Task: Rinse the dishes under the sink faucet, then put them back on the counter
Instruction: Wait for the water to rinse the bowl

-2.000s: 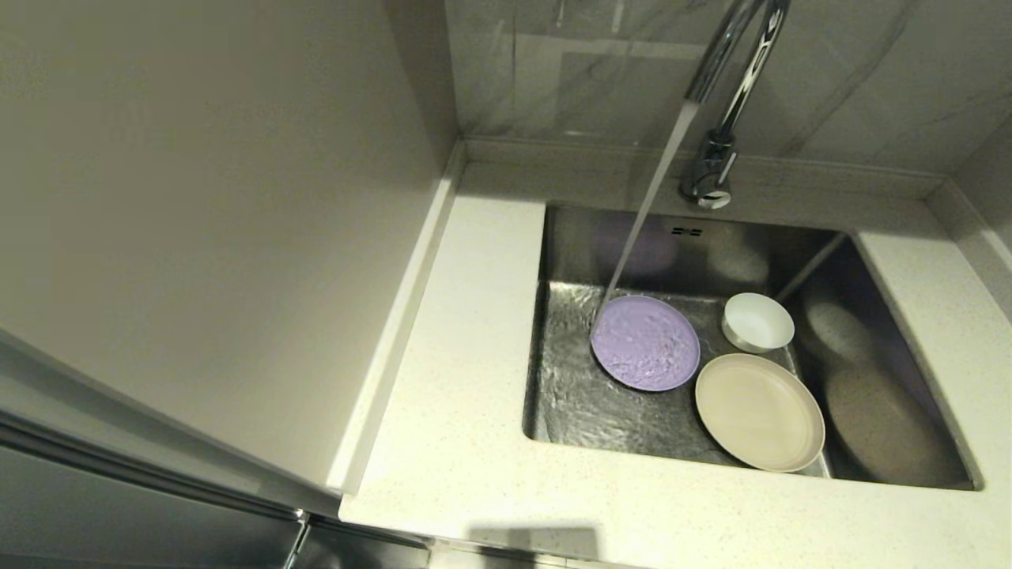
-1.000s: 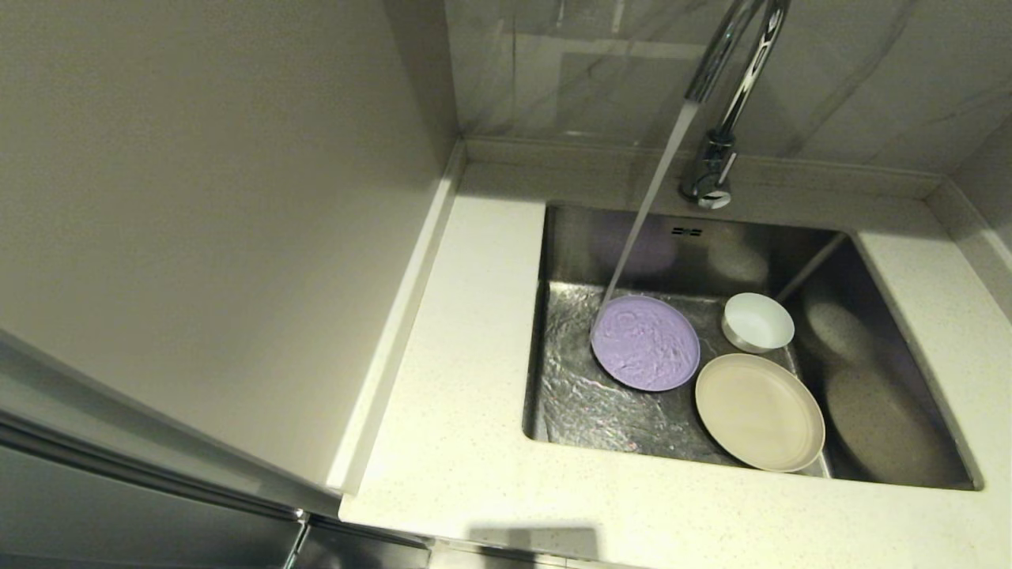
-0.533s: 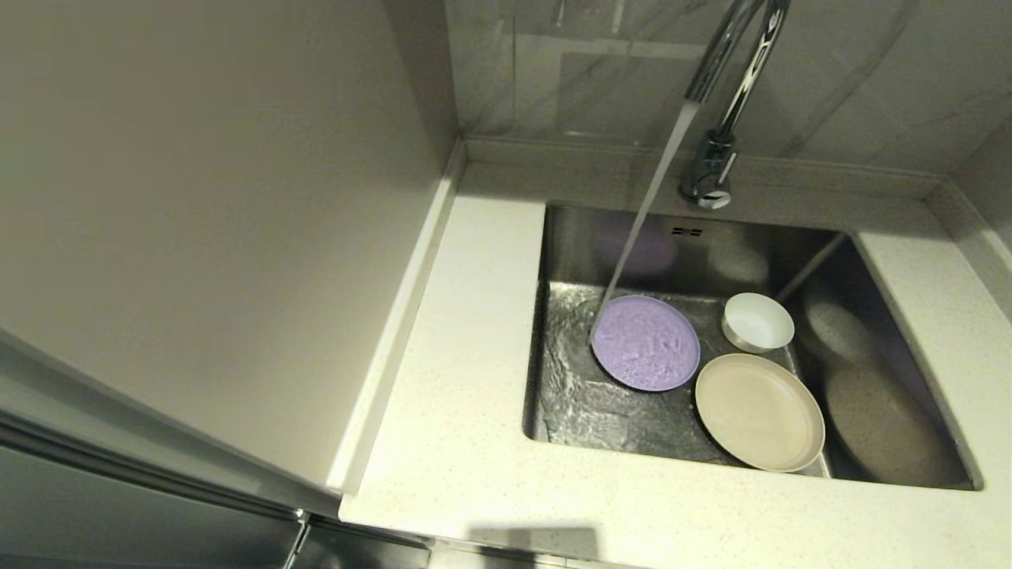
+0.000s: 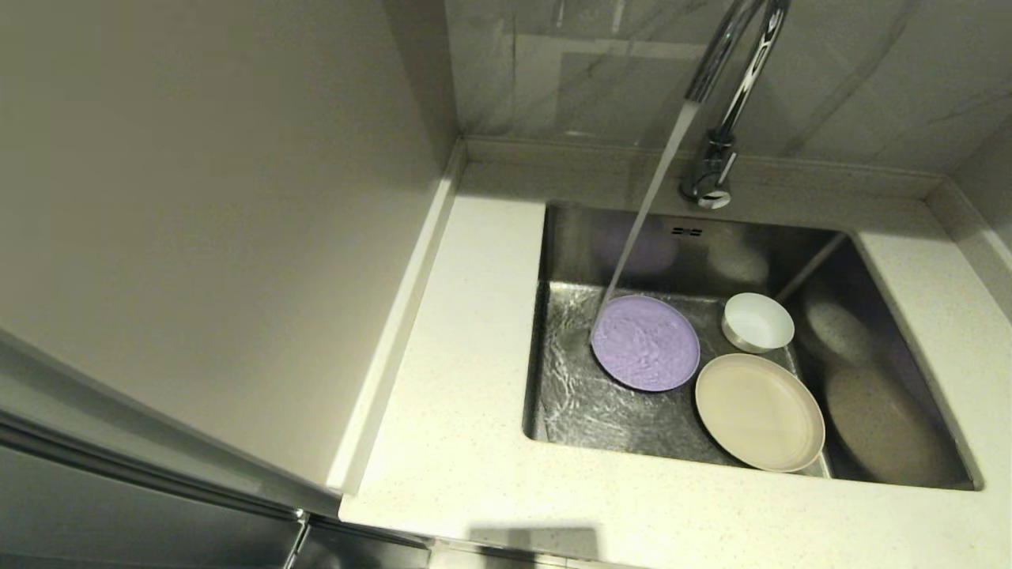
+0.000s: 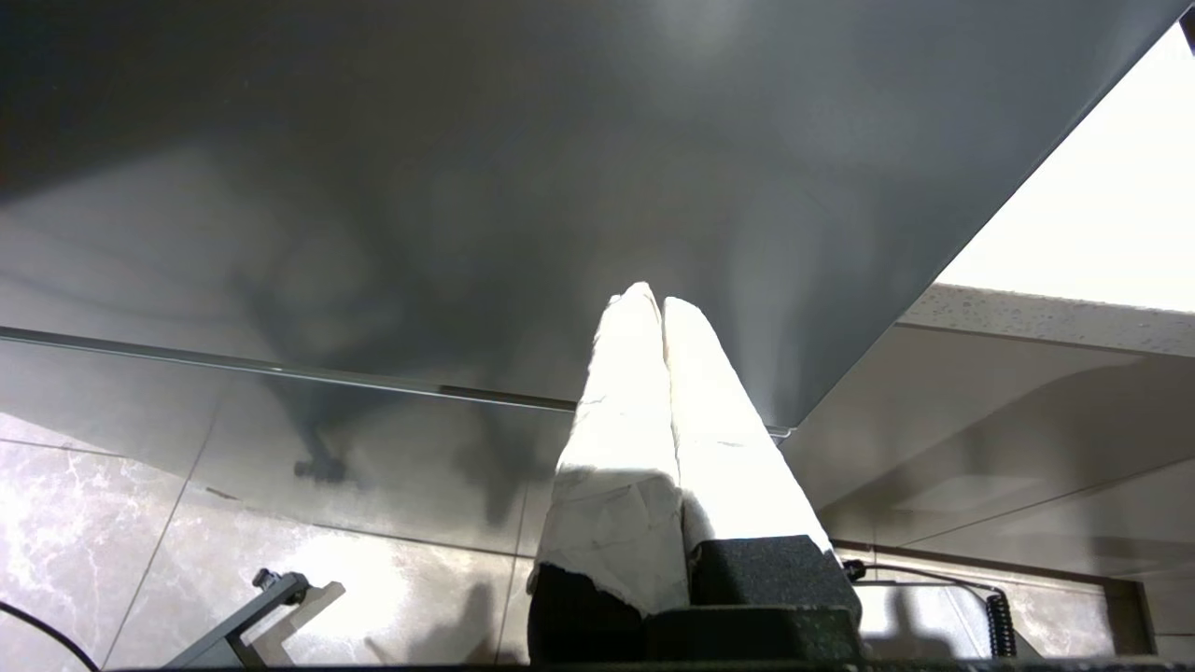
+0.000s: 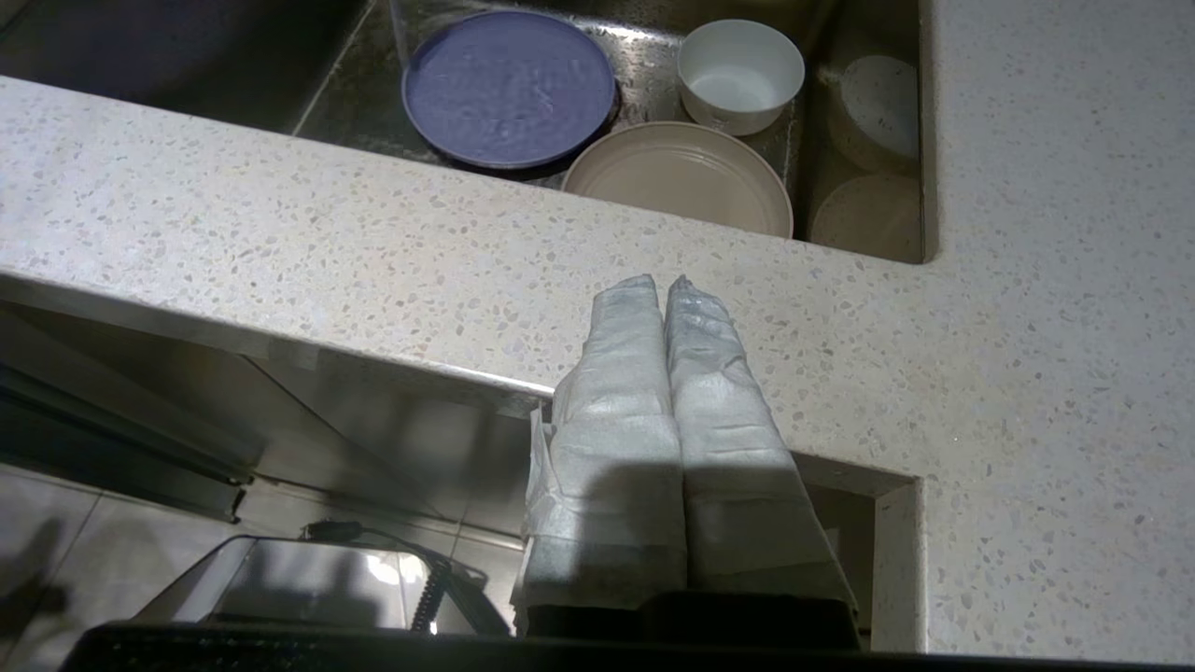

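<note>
All three dishes lie on the floor of the steel sink [image 4: 569, 245]. The lilac plate [image 4: 645, 343] [image 6: 510, 88] sits at the left, and water from the chrome faucet [image 4: 727, 95] lands at its left rim. The cream plate [image 4: 759, 411] [image 6: 678, 177] lies toward the front and the white bowl [image 4: 757, 322] [image 6: 740, 75] behind it. Neither arm shows in the head view. My right gripper [image 6: 665, 280] is shut and empty, low before the counter's [image 4: 458, 379] front edge. My left gripper [image 5: 651, 297] is shut and empty, in front of a grey cabinet panel.
A tall beige wall panel [image 4: 205, 205] bounds the counter on the left. Marble-look tiles [image 4: 601, 63] back the sink. The counter strip [image 4: 949, 316] right of the basin is narrow. Floor tiles and a cable show below both wrists.
Only the water ripples across the lilac plate and the sink floor shift. The dishes stay where they were.
</note>
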You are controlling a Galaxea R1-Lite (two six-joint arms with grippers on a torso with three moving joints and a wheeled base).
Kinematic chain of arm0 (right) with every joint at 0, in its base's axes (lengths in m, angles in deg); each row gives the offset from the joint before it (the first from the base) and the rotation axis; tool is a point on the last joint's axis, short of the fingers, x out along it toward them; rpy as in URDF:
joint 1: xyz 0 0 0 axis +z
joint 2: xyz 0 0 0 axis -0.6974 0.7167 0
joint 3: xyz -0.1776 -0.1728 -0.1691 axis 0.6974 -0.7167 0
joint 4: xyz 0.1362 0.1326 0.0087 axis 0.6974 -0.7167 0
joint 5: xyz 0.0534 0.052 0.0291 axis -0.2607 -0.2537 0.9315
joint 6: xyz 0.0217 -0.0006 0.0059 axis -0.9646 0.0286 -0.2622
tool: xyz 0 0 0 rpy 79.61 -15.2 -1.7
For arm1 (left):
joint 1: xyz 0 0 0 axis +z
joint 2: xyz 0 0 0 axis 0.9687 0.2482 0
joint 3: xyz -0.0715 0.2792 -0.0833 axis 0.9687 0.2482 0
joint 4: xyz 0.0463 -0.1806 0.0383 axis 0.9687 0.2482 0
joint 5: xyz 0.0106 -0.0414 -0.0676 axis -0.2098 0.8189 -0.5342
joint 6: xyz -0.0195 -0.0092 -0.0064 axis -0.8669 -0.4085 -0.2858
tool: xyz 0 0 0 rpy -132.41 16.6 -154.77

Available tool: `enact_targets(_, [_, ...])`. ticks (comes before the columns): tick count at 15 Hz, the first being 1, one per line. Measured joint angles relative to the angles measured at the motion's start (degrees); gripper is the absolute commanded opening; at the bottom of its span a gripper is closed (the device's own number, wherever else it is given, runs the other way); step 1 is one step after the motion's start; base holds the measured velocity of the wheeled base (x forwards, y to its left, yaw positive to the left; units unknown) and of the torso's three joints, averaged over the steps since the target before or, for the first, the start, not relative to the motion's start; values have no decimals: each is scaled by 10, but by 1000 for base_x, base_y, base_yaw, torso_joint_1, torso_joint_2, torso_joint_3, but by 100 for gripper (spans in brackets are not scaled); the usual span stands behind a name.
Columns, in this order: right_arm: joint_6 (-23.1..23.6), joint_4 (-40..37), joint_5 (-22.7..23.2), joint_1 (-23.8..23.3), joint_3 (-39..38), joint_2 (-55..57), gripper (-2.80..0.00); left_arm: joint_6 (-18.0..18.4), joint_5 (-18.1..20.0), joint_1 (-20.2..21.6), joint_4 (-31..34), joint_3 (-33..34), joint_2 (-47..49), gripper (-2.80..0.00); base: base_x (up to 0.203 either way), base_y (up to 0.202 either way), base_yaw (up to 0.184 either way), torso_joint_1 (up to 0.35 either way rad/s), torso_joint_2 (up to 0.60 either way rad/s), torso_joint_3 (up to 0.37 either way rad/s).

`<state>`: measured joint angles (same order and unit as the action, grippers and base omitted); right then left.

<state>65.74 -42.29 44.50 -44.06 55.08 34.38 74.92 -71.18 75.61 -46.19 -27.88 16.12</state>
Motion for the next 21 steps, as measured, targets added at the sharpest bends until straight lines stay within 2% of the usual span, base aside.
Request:
enact_targets(9, [-5,-2,-5,0,4,75,-280,0,0,0,0,0,0,-280,0,0,0,0,0,0])
enact_targets(14, [-40,1,-6,-2,70,132,-280,0,0,0,0,0,0,-280,0,0,0,0,0,0])
enact_targets(21, [-96,0,-4,-2,217,317,-280,0,0,0,0,0,0,-280,0,0,0,0,0,0])
